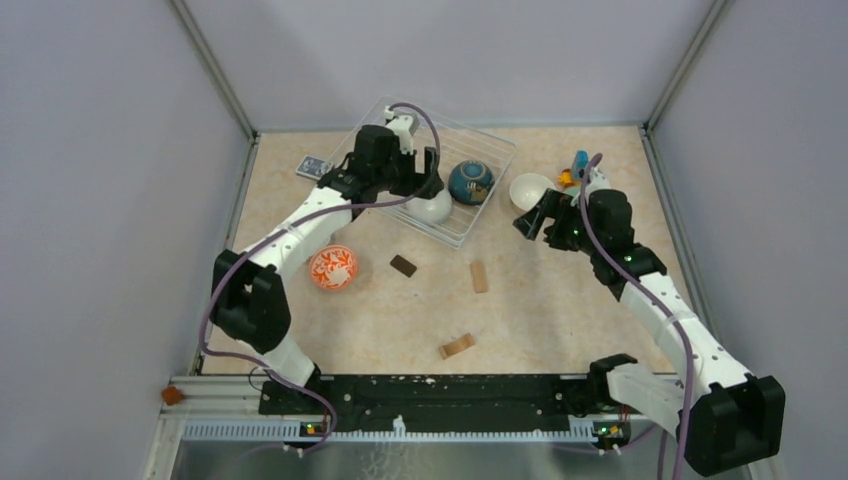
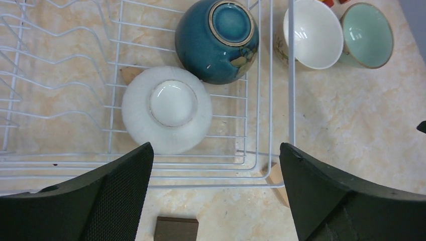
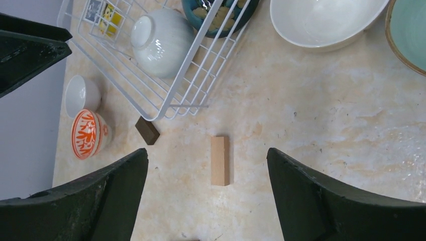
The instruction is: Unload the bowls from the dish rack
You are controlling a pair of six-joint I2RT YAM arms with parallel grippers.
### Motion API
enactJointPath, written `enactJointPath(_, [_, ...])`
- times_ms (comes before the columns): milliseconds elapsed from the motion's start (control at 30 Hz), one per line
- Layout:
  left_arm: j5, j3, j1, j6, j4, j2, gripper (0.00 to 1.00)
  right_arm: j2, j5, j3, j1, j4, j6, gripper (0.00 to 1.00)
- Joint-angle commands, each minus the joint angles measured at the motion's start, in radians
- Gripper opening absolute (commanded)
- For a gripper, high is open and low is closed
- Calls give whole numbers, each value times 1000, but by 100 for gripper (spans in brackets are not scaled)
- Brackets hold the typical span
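Observation:
The wire dish rack (image 1: 496, 141) sits at the back centre. Inside it a white bowl (image 2: 167, 109) and a dark blue bowl (image 2: 217, 40) both lie upside down. My left gripper (image 2: 216, 170) hovers open over the rack, above the white bowl, with nothing between its fingers. Right of the rack, a white bowl (image 3: 326, 20) and a mint green bowl (image 3: 409, 35) stand on the table. An orange-patterned bowl (image 1: 333, 267) and a small white bowl (image 3: 82, 94) stand on the left. My right gripper (image 3: 207, 175) is open just in front of the white bowl right of the rack.
Two light wooden blocks (image 1: 479, 276) (image 1: 457, 346) and a dark block (image 1: 403, 265) lie on the table in front of the rack. A picture card (image 1: 313, 167) lies left of the rack. Small blue and orange items (image 1: 577, 170) sit by the right wall.

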Motion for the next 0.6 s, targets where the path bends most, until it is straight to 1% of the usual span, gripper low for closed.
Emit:
enactJointPath(0, [-42, 78, 2, 57, -73, 57, 99, 50, -9, 78, 18, 33, 2, 86])
enactJointPath(33, [-44, 80, 4, 50, -63, 65, 98, 72, -12, 100, 29, 32, 3, 85])
enactJointPath(67, [-41, 84, 7, 40, -55, 74, 94, 94, -11, 122, 44, 32, 6, 83])
enactJointPath(133, [-32, 100, 16, 29, -56, 95, 81, 148, -1, 175, 85, 35, 14, 82])
enactJointPath(200, [-46, 115, 19, 22, -60, 108, 73, 205, 22, 227, 124, 39, 28, 79])
enactJointPath(267, [-63, 116, 22, 18, -54, 116, 70, 271, 47, 279, 163, 50, 43, 77])
enactJointPath(400, [-93, 128, 26, 16, -49, 144, 67, 405, 119, 387, 225, 35, 65, 76])
enactJointPath(500, [-113, 158, 32, 4, -63, 178, 63, 517, 155, 486, 252, -11, 117, 81])
enactJointPath(567, [-145, 174, 38, -32, -79, 189, 56, 572, 188, 528, 262, -22, 190, 82])
